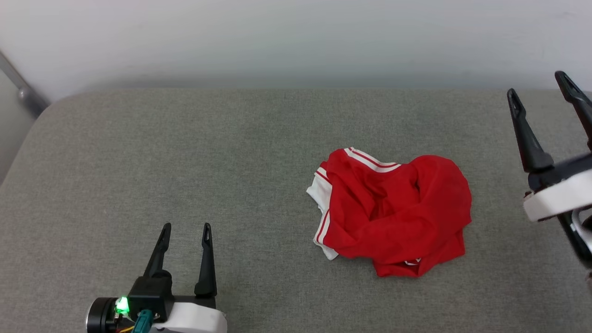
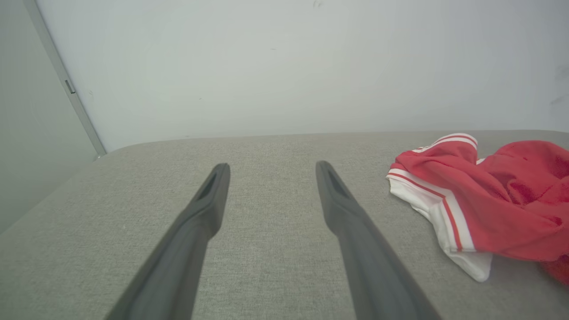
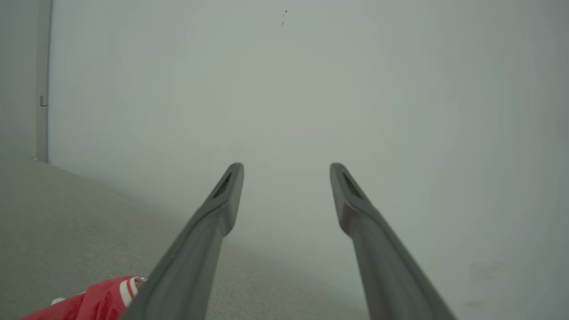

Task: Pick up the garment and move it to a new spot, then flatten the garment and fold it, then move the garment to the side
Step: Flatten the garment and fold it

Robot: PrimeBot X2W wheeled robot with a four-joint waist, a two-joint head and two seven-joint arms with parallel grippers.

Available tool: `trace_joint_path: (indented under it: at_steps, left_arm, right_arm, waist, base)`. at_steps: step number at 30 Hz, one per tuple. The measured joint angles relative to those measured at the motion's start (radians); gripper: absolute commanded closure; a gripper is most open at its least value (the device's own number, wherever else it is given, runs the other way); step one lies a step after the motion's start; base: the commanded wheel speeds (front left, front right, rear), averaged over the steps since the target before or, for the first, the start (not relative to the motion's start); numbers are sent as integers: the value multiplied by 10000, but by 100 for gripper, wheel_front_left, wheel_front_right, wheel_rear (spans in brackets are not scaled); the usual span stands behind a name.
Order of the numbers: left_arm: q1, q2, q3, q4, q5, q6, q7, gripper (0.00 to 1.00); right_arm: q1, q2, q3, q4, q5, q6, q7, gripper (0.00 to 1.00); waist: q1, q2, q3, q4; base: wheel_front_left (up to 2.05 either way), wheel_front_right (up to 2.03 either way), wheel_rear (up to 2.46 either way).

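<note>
The garment (image 1: 393,212) is seen crumpled on the grey pad (image 1: 185,148), right of the left gripper (image 1: 186,226) and left of the raised right gripper (image 1: 536,85), judged nearer; both are held wide, empty

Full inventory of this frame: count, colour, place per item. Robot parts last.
garment: one, red with white striped-trim sleeves, crumpled in a heap right of centre on the padded surface, apart from both grippers
padded surface: one, grey woven fabric, spans the head view below the wall
wall: one, pale grey-white, behind the surface
rail: one, grey metal, slanting at far left by the wall
left gripper: one, dark fingers, open, empty, lower left over bare fabric
indicator light: one, green, on the left wrist
right gripper: one, dark fingers, open, empty, right edge, raised
</note>
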Motion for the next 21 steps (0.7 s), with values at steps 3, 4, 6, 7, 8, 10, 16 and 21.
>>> trace_joint_path:
  at_steps: [3, 4, 6, 7, 8, 10, 16, 21]
  left_arm:
    - [-162, -19, 104, -104, 0, 0, 0, 0]
    - [-217, -21, 115, -132, 0, 0, 0, 0]
    - [-338, -36, 125, -188, 0, 0, 0, 0]
    - [-395, -44, 134, -226, 0, 0, 0, 0]
    - [-453, -46, 132, -257, 0, 2, 0, 0]
    - [-584, -54, 113, -349, 13, 6, 0, 0]
    - [-1161, -73, -19, -518, 4, 6, 0, 0]
    - [-1596, -81, -205, -690, -50, 56, 0, 0]
  right_arm:
    - [-1088, -1225, 1187, 598, 1047, 0, 1741, 0]
    - [-1368, -1599, 1613, 752, 1503, 0, 2495, 0]
    - [-1801, -2359, 2598, 849, 2452, 0, 3992, 0]
    - [-2052, -2698, 3028, 817, 2894, 4, 4621, 0]
    - [-2322, -3012, 3381, 790, 3340, 4, 5315, 0]
    - [-2754, -3591, 4086, 719, 4240, 2, 6673, 0]
    - [-3988, -4679, 5751, 545, 5762, 2, 9643, 0]
    - [-4657, -4761, 6590, 895, 6272, 2, 10943, 0]
  waist:
    - [0, -1, 295, 14]
    - [0, 0, 400, 18]
    - [0, 0, 605, 30]
    - [1, 0, 712, 38]
    - [0, 0, 819, 46]
    - [1, 0, 1044, 67]
    - [1, 0, 1802, 214]
    - [1, 0, 2447, 461]
  base:
    - [0, 0, 0]
    - [0, 0, 0]
    - [0, 0, 0]
    - [0, 0, 0]
    - [0, 0, 0]
    - [0, 0, 0]
    - [0, 0, 0]
    - [0, 0, 0]
